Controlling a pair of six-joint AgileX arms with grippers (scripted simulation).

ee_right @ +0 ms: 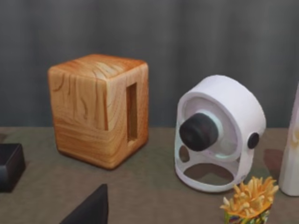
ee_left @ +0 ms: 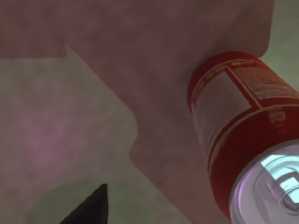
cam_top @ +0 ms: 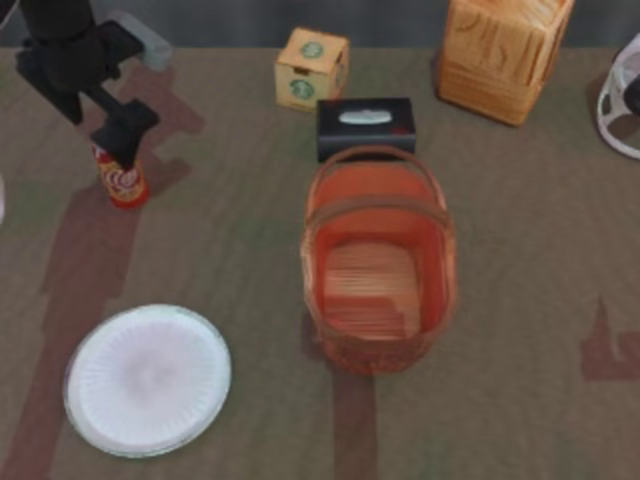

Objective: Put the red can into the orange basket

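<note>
- While the left tool (cam_top: 122, 140) is poised right over the small red drink can (cam_top: 122, 180) at the counter's left, its grip cannot be told.
- The large oval orange woven basket (cam_top: 440, 290) is set mid-counter, well apart.

From above, my left pincer (cam_top: 122, 140) covers the top of the small red drink can with the swirl label (cam_top: 124, 184), so I cannot tell how its fingers stand around it. In the left wrist view the can (ee_left: 243, 135) runs off the picture's edge, its silver top only partly seen, and just one dark fingertip (ee_left: 91, 207) pokes in. The tan wooden slotted box (cam_top: 503, 52) is cut by the top view's upper edge, and the white round fan (cam_top: 622, 95) by its right edge. My right pincer itself is out of the top view; its wrist view shows a single dark fingertip (ee_right: 91, 207).
</note>
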